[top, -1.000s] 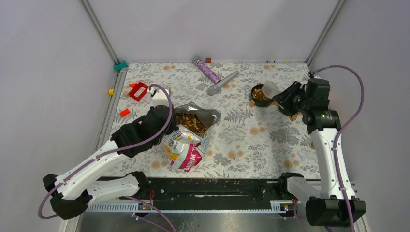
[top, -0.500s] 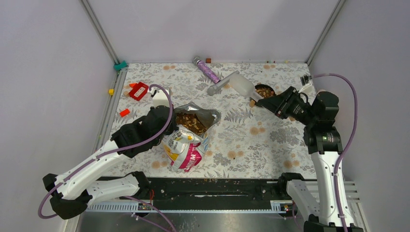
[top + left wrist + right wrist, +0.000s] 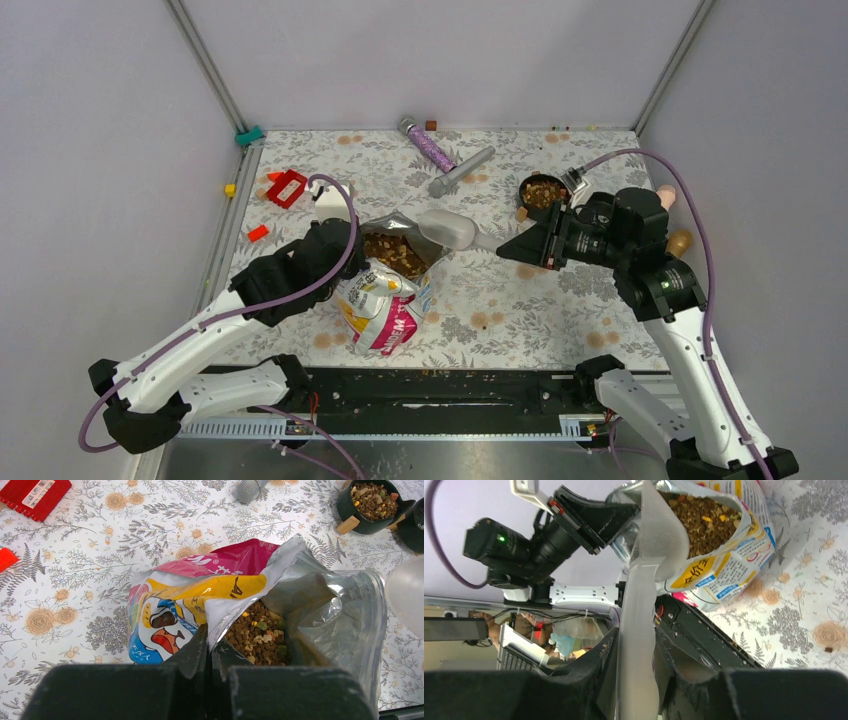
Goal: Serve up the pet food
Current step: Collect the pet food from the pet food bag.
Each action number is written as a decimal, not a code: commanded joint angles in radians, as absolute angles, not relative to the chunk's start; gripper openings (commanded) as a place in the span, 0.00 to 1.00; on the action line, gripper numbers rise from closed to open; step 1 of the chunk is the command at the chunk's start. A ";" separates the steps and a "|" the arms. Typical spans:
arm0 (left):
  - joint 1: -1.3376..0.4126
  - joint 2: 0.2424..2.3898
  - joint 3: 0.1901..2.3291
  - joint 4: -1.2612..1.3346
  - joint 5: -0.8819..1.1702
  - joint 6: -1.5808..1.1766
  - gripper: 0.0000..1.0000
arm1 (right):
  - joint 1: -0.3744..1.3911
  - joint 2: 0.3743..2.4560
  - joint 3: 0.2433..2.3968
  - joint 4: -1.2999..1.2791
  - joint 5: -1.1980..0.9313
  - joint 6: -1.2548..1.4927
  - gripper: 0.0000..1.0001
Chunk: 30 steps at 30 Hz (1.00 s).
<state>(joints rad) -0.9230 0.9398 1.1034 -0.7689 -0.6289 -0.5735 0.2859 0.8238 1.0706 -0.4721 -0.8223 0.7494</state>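
yellow-magenta bag (image 3: pixel 385 308), brown kibble (image 3: pixel 254 636), floral-patterned table (image 3: pixel 560 300)

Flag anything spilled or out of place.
Nothing clearly spilled. The pet food bag lies on its side, lip pinched by the left gripper, kibble inside. A purple tube and grey cylinder lie at the far edge.

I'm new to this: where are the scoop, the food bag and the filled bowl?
scoop (image 3: pixel 448 229), top view, its cup.
food bag (image 3: pixel 220 586), left wrist view, yellow front panel.
filled bowl (image 3: pixel 365 526), left wrist view, dark outer wall.
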 commanded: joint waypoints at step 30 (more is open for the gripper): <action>-0.967 0.920 1.154 -0.695 -0.595 -0.575 0.00 | 0.859 1.450 1.748 -1.157 0.028 0.585 0.00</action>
